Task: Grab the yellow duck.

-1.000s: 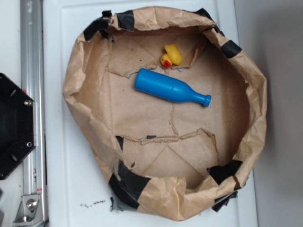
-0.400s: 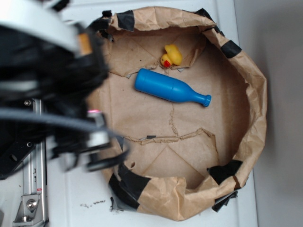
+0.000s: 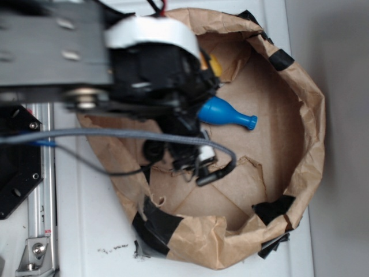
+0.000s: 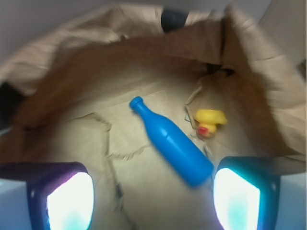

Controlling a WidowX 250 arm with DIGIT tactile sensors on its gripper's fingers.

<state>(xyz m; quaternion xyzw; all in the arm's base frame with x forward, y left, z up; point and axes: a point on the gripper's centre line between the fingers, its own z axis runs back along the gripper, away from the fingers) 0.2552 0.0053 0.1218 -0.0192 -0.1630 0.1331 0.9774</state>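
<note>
- Wrist view, nearest me: my gripper [image 4: 153,191] has its two fingers [image 4: 64,199] spread wide with nothing between them.
- Just past the fingers lies the blue bottle [image 4: 172,143] on its side, neck pointing away, on the brown paper basin [image 4: 72,134].
- Beyond and to the right of the bottle sits the yellow duck [image 4: 209,122], near it but not touching, close to the paper wall.
- Exterior view: the arm [image 3: 150,63] covers most of the duck [image 3: 214,63]; only a yellow sliver shows.

Exterior overhead, wrist close, both viewing paper basin [image 3: 300,104]
</note>
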